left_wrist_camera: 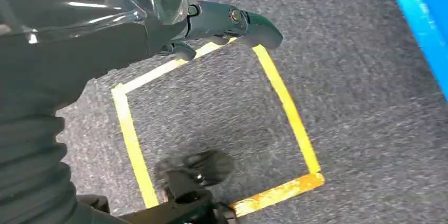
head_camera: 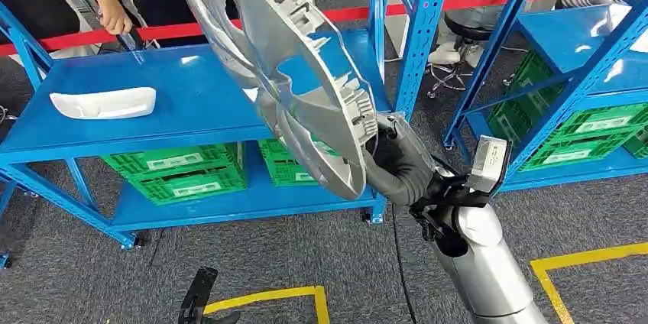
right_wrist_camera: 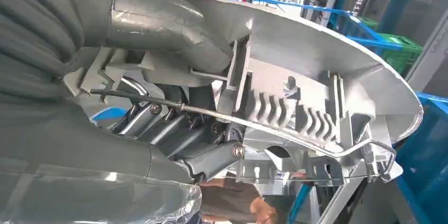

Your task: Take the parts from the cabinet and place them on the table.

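My right hand (head_camera: 395,162) grips one end of a large silver-grey moulded part (head_camera: 294,72) with ribs on its inner side. The part rises tilted from the hand, up and to the left over the blue table (head_camera: 191,106). In the right wrist view the thumb and fingers (right_wrist_camera: 174,134) clasp the part's ribbed inner side (right_wrist_camera: 317,86). A white curved part (head_camera: 103,102) lies on the table's left side. My left hand (left_wrist_camera: 227,23) hangs low above the carpet, its dark fingers stretched out and holding nothing; it also shows as the dark left hand (head_camera: 200,297) at the bottom.
Green crates (head_camera: 179,171) stand on the table's lower shelf. A blue rack (head_camera: 569,72) with more green crates is at the right. A person's hand (head_camera: 115,17) reaches over the table's far left edge by a red barrier tape (head_camera: 179,30). Yellow floor tape (left_wrist_camera: 288,102) marks the carpet.
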`<state>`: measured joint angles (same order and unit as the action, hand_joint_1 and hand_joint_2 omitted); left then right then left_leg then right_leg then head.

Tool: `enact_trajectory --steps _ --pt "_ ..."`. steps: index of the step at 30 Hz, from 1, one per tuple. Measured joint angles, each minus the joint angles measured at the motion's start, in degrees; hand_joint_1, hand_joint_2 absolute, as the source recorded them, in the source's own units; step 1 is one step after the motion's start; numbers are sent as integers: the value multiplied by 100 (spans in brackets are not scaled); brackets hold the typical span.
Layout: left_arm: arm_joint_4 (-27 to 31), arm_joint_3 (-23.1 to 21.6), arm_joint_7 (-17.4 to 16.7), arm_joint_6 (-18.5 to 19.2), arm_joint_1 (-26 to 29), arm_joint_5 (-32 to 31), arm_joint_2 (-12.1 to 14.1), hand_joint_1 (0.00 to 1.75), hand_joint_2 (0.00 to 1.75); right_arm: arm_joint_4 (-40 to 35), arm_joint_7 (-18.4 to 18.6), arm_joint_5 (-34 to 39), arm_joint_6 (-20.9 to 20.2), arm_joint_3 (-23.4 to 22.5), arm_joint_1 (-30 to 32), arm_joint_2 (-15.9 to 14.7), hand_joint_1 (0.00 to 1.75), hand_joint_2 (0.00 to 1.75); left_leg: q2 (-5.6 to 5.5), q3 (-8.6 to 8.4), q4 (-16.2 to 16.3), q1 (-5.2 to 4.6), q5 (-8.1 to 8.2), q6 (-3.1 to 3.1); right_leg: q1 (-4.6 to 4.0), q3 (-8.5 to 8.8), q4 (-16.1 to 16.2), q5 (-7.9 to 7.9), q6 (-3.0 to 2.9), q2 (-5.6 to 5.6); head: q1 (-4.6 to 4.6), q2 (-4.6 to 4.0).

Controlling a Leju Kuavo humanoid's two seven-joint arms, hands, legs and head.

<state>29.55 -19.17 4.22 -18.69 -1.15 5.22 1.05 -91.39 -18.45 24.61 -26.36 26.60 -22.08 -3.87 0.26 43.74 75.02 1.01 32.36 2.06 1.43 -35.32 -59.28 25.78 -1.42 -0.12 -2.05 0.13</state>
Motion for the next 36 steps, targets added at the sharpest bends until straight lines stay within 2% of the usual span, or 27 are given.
enact_trajectory --steps 2,4,5,6,9,10,12,13,14,15,17,18,19,20,21,22,24,25,27,29,30,31,32,33,34,35,36 --pt "-11 2 0 -2 -3 0 0 0 175 0 2 4 0 2 4 0 175 175 -4 -320 -191 -2 -249 -36 -20 -151 0 -121 17 7 -2 0" --pt "-13 4 2 -2 -19 0 0 0 175 -2 2 9 -2 0 1 2 175 175 -33 -1053 -1089 -29 -482 -155 -44 -267 5 -237 35 18 -2 0" --pt "-13 11 4 -2 -44 0 15 0 175 -4 0 13 -2 0 2 13 175 175 -45 -1384 -1625 -57 -229 -254 -29 -294 11 -293 61 14 0 0" --pt "-13 15 13 -2 -50 0 9 0 175 -4 2 13 -4 0 -2 13 175 175 -23 -1472 -1737 -83 -226 -225 -35 -295 39 -350 108 7 13 0" --pt "-24 24 17 -4 -48 0 20 0 175 -4 2 20 -4 2 -2 31 175 175 -32 -1402 -1799 -170 -411 -366 23 -274 166 -536 238 -6 -20 0" --pt "-26 24 17 -4 -52 0 24 0 175 -2 2 20 -4 2 -4 31 175 175 -12 -1443 -2003 -88 -600 -432 -12 -307 166 -552 242 -4 -13 0" --pt "-26 26 24 -7 -80 2 4 0 175 -2 2 22 -4 -2 -22 20 175 175 12 -1277 -2068 -111 -808 -491 -30 -514 -299 43 107 11 0 0" --pt "-26 26 24 -7 -78 2 -9 0 175 -2 5 24 -4 -2 -18 17 175 175 12 -1185 -2067 -113 -873 -471 -24 -596 -677 340 70 10 4 0" --pt "-30 24 26 -4 -73 2 -20 0 175 -2 9 24 -4 0 -7 11 175 175 14 -1082 -2063 -122 -952 -469 -21 -701 -1095 571 71 9 -6 0" --pt "-33 24 28 -4 -70 4 -30 0 175 -2 11 24 -4 0 -1 7 175 175 15 -976 -2054 -123 -1028 -462 -21 -731 -1427 639 121 10 0 0" --pt "-33 24 37 -9 -64 7 -44 0 175 -2 24 24 -4 0 -1 -2 175 175 13 -754 -2037 -118 -1158 -433 1 -549 -1525 354 292 9 0 0" --pt "-33 26 44 -20 -60 7 -50 0 175 -2 31 24 -4 0 -1 -2 175 175 15 -643 -2012 -113 -1223 -406 15 -305 -1264 142 369 6 0 0" --pt "-33 24 50 -22 -60 0 -52 0 175 -2 35 26 -4 0 -5 -2 175 175 13 -533 -1958 -104 -1275 -376 26 -6 -917 60 401 3 0 0" --pt "-33 26 52 -28 -62 -2 -50 0 175 -2 39 26 -4 0 -14 0 175 175 8 -437 -1861 -104 -1313 -335 34 368 -407 259 346 3 -2 0" --pt "-33 28 57 -42 -60 -9 -50 0 175 -6 48 24 -4 2 -16 13 175 175 12 -328 -1774 -132 -1327 -305 -20 728 132 576 259 24 -2 0" --pt "-33 28 66 -55 -50 -24 -48 0 175 -6 53 31 -2 0 -7 11 175 175 19 -308 -1755 -132 -1372 -267 -26 646 117 613 179 16 -29 0" --pt "-33 28 65 -66 -17 -50 -50 0 175 -6 66 30 4 2 10 9 175 175 21 -307 -1783 -91 -1461 -205 -63 593 110 569 92 15 -29 0" --pt "-33 31 63 -70 7 -57 -37 0 175 -6 74 31 4 2 9 9 175 175 24 -285 -1780 -65 -1493 -188 0 575 126 511 25 8 -20 0" --pt "-33 31 50 -70 30 -70 -42 0 175 -6 83 35 7 4 0 17 175 175 -7 -163 -1432 -45 -1027 -101 -4 572 124 427 -42 1 -57 0" --pt "-33 33 44 -70 30 -87 -39 0 175 -6 90 35 13 4 3 26 175 175 -4 145 -499 -18 -500 -29 -14 503 120 362 -51 2 -59 0" --pt "-33 33 37 -70 32 -90 -39 0 175 -6 94 35 17 4 5 26 175 175 -4 264 -106 -18 -373 -15 -20 470 119 338 -39 3 -59 0" --pt "-33 33 31 -68 33 -96 -39 0 175 -4 99 35 20 7 7 26 175 175 -4 258 11 -18 -385 -19 -23 446 118 321 -29 6 -61 0" --pt "-33 33 26 -66 33 -98 -39 0 175 -4 101 35 20 7 7 26 175 175 -5 111 -145 -19 -490 -34 -28 433 118 305 -22 10 -63 0" --pt "-33 33 24 -64 33 -101 -39 0 175 -4 101 35 20 9 6 26 175 175 -8 -153 -517 -23 -659 -64 -37 433 118 298 -23 10 -61 0" --pt "-33 33 24 -61 32 -101 -39 0 175 -4 101 35 20 9 2 28 175 175 -24 -545 -1124 -38 -866 -130 -51 442 118 296 -19 12 -63 0" --pt "-33 33 24 -61 30 -103 -31 0 175 -4 101 37 20 9 -1 31 175 175 -61 -801 -1541 -57 -918 -207 -42 448 121 295 -17 14 -61 0" --pt "-33 35 24 -57 24 -103 -4 0 175 -4 101 37 20 9 -16 35 175 175 -63 -904 -1685 -81 -790 -278 -54 409 131 268 28 10 -41 0"
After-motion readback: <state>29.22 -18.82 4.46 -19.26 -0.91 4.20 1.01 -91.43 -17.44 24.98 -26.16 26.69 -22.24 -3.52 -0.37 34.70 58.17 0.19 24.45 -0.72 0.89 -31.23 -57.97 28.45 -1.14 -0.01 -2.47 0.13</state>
